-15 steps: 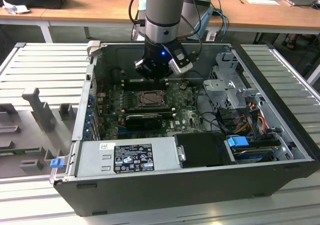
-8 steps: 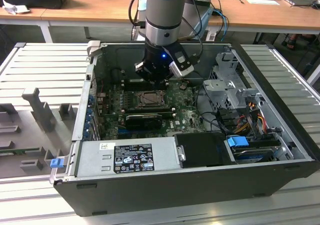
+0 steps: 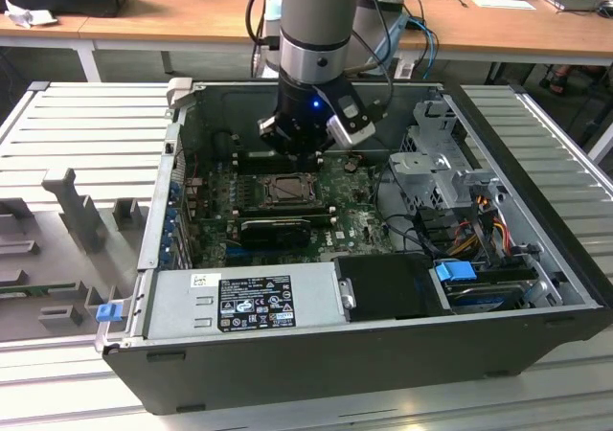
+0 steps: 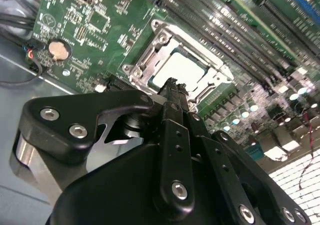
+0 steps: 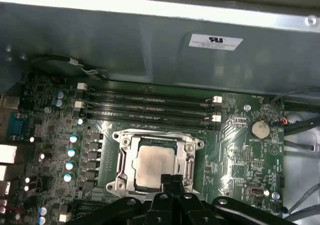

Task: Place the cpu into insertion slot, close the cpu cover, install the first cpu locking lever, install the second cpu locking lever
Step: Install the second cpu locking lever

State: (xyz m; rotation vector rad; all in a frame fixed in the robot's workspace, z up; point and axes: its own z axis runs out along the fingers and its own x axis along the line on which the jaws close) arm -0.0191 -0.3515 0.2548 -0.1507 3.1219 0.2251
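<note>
The cpu (image 5: 156, 166) lies flat in the insertion slot (image 3: 287, 190) on the green board, its pale metal top facing up; the second wrist view shows the cpu (image 4: 182, 70) too. The cpu cover (image 5: 122, 160) is folded down around it, so the chip shows through the cover's window (image 4: 150, 55). My gripper (image 5: 171, 180) hovers just over the near edge of the socket, black fingers (image 4: 173, 92) pressed together with nothing between them. In the exterior view the gripper (image 3: 305, 148) hangs inside the open computer case, right above the socket.
Long memory slots (image 5: 150, 107) run beside the socket and a coin battery (image 5: 259, 129) sits on the board. A black ribbed card (image 3: 278, 228), the power supply (image 3: 244, 297), a drive cage (image 3: 441, 153) and loose cables (image 3: 479, 220) crowd the case.
</note>
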